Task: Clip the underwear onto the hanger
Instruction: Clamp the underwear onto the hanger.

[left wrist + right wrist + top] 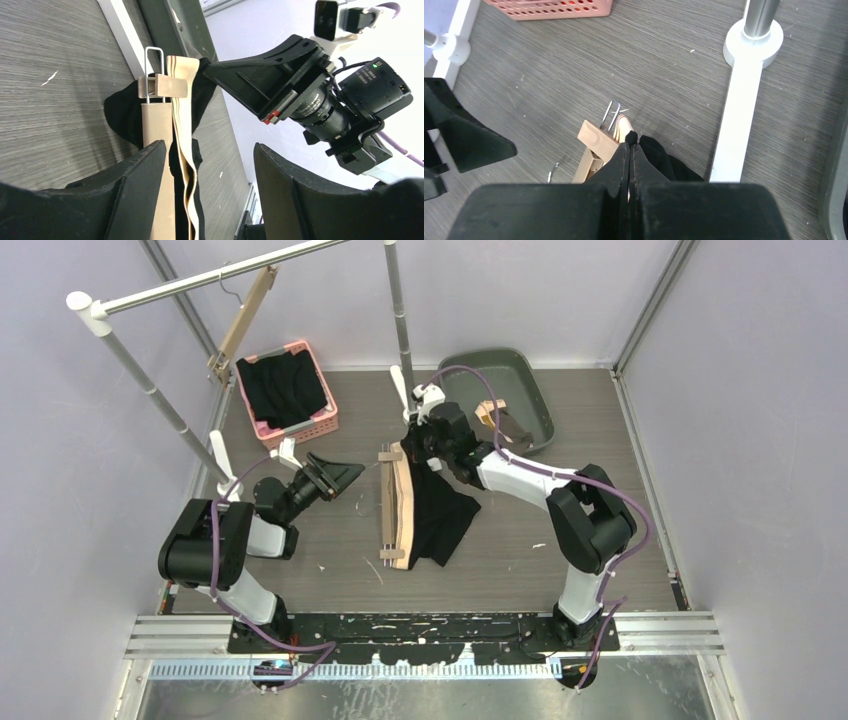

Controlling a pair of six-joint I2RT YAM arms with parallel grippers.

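A wooden clip hanger lies flat on the table with black underwear draped against its right side. My right gripper is at the hanger's far end, shut on the edge of the underwear beside the end clip. A tuft of black cloth shows past the shut fingertips in the right wrist view. My left gripper is open and empty, just left of the hanger and apart from it. In the left wrist view the hanger and its metal clip show between the spread fingers.
A pink basket of black garments stands at the back left. A grey-green tray holding a dark garment with a beige waistband stands at the back right. A clothes rail with one hanger on it spans the back. Its white foot lies just right of my right gripper.
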